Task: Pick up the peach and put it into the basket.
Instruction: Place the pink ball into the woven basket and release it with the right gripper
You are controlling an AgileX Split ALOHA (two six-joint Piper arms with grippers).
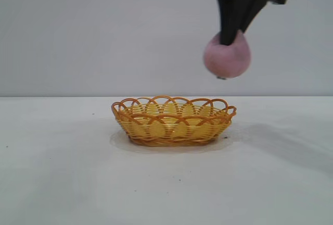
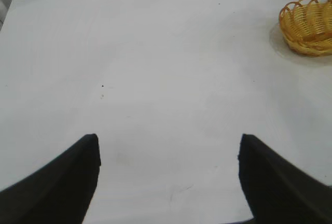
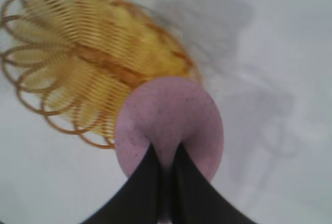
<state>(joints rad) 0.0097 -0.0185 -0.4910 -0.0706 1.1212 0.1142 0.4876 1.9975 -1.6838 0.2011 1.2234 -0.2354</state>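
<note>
The pink-mauve peach (image 1: 227, 58) hangs in the air above and to the right of the basket (image 1: 173, 121), pinched at its top by my right gripper (image 1: 229, 38), which is shut on it. From the right wrist the peach (image 3: 168, 123) bulges around the two black fingertips (image 3: 153, 156), with the yellow wicker basket (image 3: 78, 68) below and partly hidden behind the peach. My left gripper (image 2: 168, 143) stands open over bare table, far from the basket (image 2: 308, 24), with nothing between its fingers.
The white table (image 1: 62, 173) stretches flat all around the basket. A plain pale wall (image 1: 104, 27) stands behind. The peach and arm cast a shadow (image 1: 281, 139) on the table right of the basket.
</note>
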